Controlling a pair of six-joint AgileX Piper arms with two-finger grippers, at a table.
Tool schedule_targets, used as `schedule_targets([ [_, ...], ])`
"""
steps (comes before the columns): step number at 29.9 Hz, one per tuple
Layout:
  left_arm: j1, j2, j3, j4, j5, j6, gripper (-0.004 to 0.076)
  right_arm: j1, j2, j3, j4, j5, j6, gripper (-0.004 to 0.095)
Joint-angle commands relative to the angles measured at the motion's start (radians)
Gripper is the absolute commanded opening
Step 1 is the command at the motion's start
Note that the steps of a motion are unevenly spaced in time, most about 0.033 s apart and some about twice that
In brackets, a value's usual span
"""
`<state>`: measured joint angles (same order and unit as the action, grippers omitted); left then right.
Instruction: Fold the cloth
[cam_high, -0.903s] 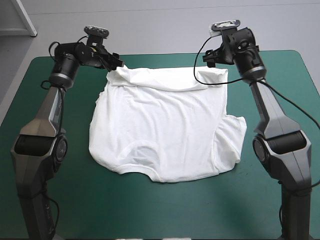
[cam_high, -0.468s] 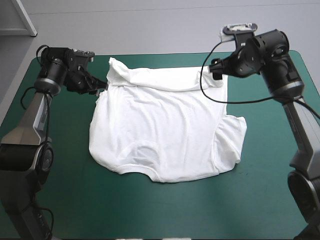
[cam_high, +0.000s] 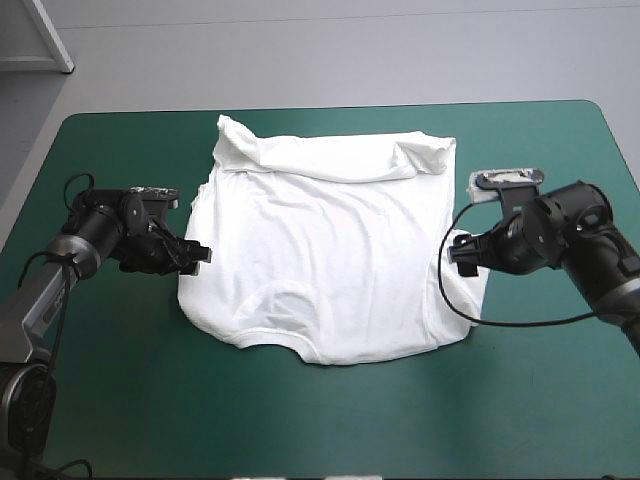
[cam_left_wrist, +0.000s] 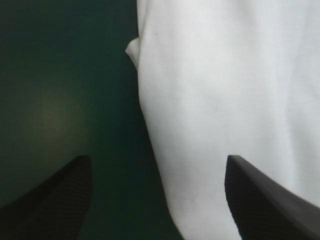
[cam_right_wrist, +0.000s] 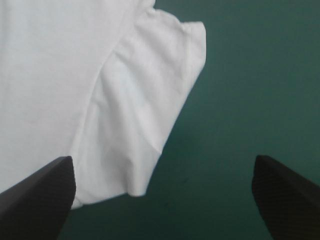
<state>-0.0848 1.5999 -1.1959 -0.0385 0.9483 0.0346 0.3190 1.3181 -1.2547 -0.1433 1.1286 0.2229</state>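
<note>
The white T-shirt (cam_high: 330, 250) lies spread on the teal-green cover, its far hem folded back in a rumpled band, collar toward the near edge. My left gripper (cam_high: 200, 255) hovers open at the shirt's left side; in the left wrist view the T-shirt (cam_left_wrist: 225, 100) has its edge running between the black fingers (cam_left_wrist: 55, 200). My right gripper (cam_high: 462, 255) is open over the right sleeve. That sleeve (cam_right_wrist: 145, 125) lies ahead of the right fingers (cam_right_wrist: 37, 192), nothing held between them.
Bare teal-green cover (cam_high: 330, 420) surrounds the shirt, widest along the near edge and at both sides. A white cabinet corner (cam_high: 35, 40) stands beyond the far left of the table.
Both grippers let go of the far hem, which now lies folded over on the shirt. Each arm swung back toward the near side, down to the shirt's left and right edges.
</note>
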Motion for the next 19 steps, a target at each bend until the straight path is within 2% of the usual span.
schedule_targets([
  [1,-0.003,-0.007,0.018,-0.04,-0.106,-0.012,0.0584,0.002,-0.076,0.081,-0.008,-0.044,0.002,0.09],
  [6,-0.003,0.065,0.018,-0.102,-0.152,0.037,0.0578,0.002,-0.099,0.187,0.046,-0.061,0.006,0.09],
  [10,-0.003,0.105,0.02,-0.204,-0.172,0.104,0.0524,0.002,-0.099,0.264,0.095,-0.146,0.014,0.09],
  [13,-0.003,0.133,0.02,-0.211,-0.168,0.122,0.0419,0.002,-0.099,0.335,0.102,-0.249,0.059,0.09],
  [16,-0.003,0.152,0.035,-0.204,-0.169,0.122,0.0253,0.002,-0.097,0.398,0.102,-0.37,0.11,0.09],
  [19,-0.003,0.154,0.063,-0.204,-0.177,0.124,0.0085,0.002,-0.07,0.425,0.104,-0.423,0.149,0.09],
])
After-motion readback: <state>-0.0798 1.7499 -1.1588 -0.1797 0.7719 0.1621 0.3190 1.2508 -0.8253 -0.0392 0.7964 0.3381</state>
